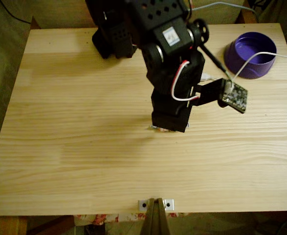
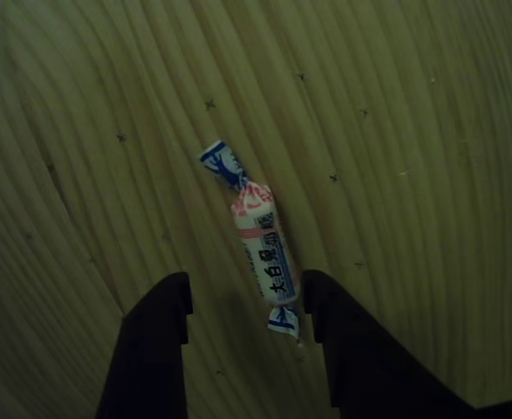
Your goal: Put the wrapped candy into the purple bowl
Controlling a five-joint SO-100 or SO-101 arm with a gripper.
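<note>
While the arm leans over the middle of the pale wooden counter [image 1: 84,147], its fingers [image 2: 247,301] stand apart, one dark tip on each side of the wrapped candy [image 2: 262,249] in the other view. That sweet lies flat on the wood, tilted slightly, with its lower end between the two tips and close against the right one; whether it touches that tip I cannot tell. In the fixed view just a pale sliver of it peeps out under the arm's lowest part [image 1: 155,128].

It looks light and small, so weight should be no trouble. The white wrapper is probably slick, and the twisted ends (blue and white, thin as paper) would likely crumple or slide out of a pinch. Its firm, printed middle seems the best place to take hold, squeezed across its narrow width. As things lie, the fingers bracket its lower part rather than the middle, so a short advance along the sweet may give a surer hold.

Well apart from all this, the purple bowl [image 1: 251,55] sits near the counter's far right corner in the fixed view, a white cable [image 1: 260,55] arching over it.
</note>
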